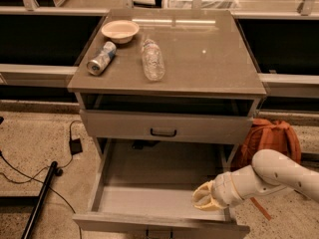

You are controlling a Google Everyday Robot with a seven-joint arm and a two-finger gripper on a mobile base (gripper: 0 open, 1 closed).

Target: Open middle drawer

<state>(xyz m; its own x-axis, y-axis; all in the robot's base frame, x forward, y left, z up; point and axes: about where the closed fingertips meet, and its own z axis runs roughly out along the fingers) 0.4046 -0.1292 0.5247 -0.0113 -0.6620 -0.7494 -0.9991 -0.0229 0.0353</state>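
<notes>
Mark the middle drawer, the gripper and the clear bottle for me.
middle drawer (144, 201): camera view, bare interior floor.
gripper (203, 201): camera view, its tip, at the drawer's right front corner.
clear bottle (152, 59): camera view, mid-body.

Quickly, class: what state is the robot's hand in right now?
Cream hand: partly open; it is at the front right corner of the pulled-out grey-beige drawer.
</notes>
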